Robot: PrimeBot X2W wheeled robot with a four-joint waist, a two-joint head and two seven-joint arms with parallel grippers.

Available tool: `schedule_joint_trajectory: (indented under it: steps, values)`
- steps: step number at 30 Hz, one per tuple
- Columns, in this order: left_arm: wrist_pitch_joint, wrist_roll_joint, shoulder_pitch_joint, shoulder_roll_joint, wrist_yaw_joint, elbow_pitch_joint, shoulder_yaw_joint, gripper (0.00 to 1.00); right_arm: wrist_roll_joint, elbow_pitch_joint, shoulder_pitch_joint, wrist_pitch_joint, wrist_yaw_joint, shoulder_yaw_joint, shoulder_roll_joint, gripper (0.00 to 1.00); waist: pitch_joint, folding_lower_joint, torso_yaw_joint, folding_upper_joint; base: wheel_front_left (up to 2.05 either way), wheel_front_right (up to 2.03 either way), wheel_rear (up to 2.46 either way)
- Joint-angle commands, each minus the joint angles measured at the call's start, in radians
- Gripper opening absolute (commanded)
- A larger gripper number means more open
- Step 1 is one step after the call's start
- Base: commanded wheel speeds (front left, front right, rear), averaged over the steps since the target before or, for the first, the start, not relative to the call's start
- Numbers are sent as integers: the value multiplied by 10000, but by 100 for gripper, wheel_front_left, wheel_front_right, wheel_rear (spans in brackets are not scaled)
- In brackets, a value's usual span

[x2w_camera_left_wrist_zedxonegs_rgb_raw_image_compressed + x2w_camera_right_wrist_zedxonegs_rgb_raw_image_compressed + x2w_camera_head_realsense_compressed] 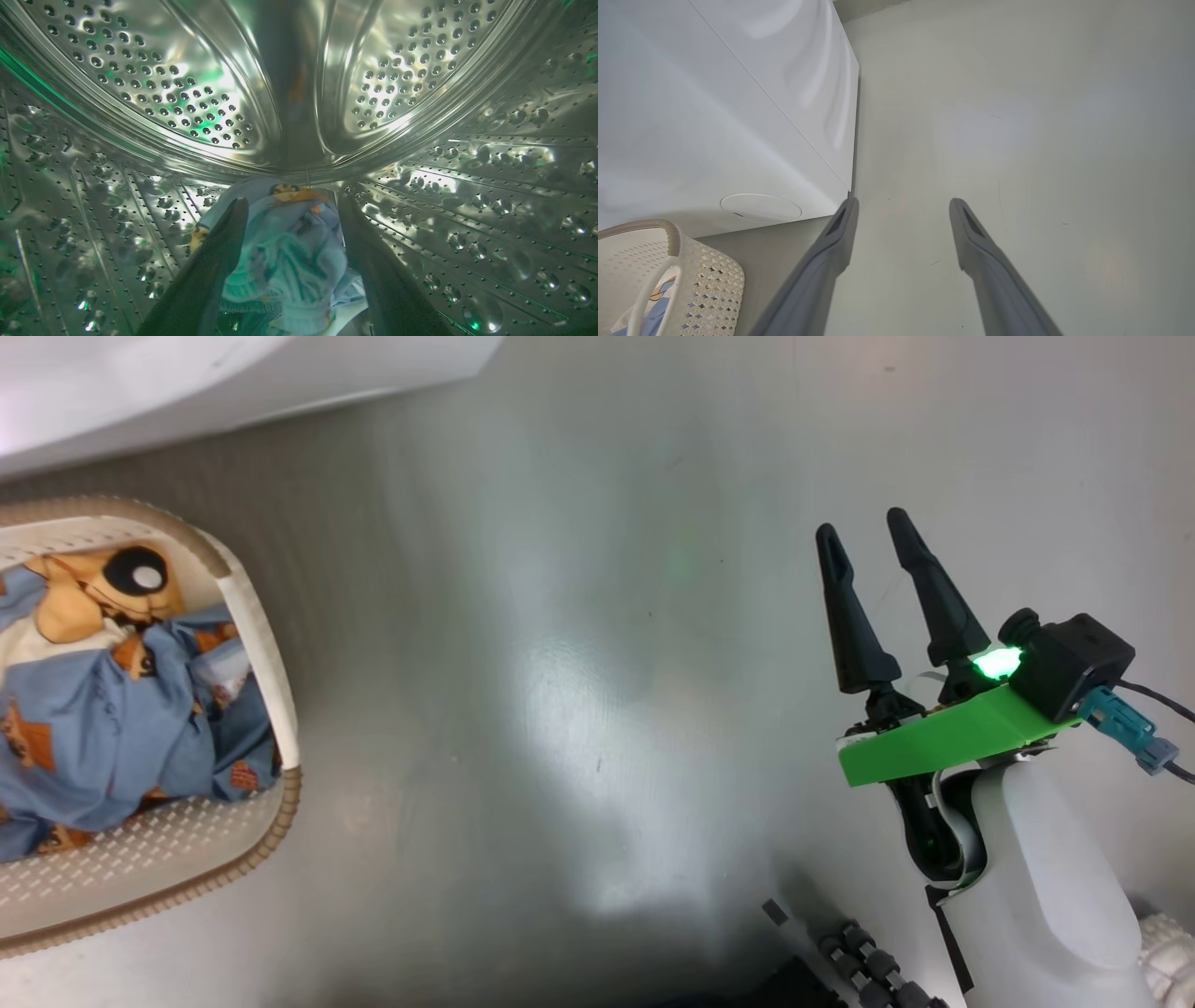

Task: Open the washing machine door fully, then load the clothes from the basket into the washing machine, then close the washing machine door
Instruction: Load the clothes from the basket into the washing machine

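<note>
Soft daylight outside, dim green-tinged shine inside the drum

In the head view the smooth grey floor point(597, 616) carries a broad, milky glare down its middle, a soft shadow darkens it beside the cream perforated plastic basket point(271, 709), and a small green lamp point(997, 663) blooms to white. In the left wrist view the perforated steel drum point(140, 70) is dim, with hard highlights, green reflections and lines bowing at the edges. That arm's long dark fingers point(205, 280) are blurred near-black, and the light blue printed cloth point(289, 261) looks soft. In the right wrist view the big white washing machine point(691, 116) is nearly washed out.
</note>
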Motion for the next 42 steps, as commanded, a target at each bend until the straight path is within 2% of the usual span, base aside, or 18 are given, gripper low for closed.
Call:
schedule_joint_trajectory:
  steps: [1, 7, 17, 25, 32, 42]
  values:
    - [-142, -147, 449, 457, 60, -279, 158, 100, -93, -135, 299, -48, 27, 69, 63, 100, -306, 0, 143, -1, 0, 0, 0]
    - [-484, -288, 1335, 374, 279, -477, 307, 100, -234, -98, 405, -48, 27, -78, 63, 100, -723, 0, 285, -1, 0, 0, 0]
    - [-1327, -433, 3592, 181, 620, -1561, 463, 100, -566, -21, 692, -48, 27, -211, 63, 100, -1571, 0, 588, -1, 0, 0, 0]
    - [-2194, -916, 5886, -427, 853, -2695, 757, 100, -810, 50, 999, -48, 27, -321, 63, 100, -2397, 0, 898, -1, 0, 0, 0]
    - [-3028, -919, 7906, -855, 1068, -3470, 774, 100, -980, 184, 1345, -48, 27, -464, 63, 100, -3315, 0, 1094, -1, 0, 0, 0]
    - [-3684, -662, 10712, -1584, 1671, -4822, 981, 100, -1217, 391, 1960, -48, 27, -400, 60, 100, -4678, 0, 1229, -1, 0, 0, 0]
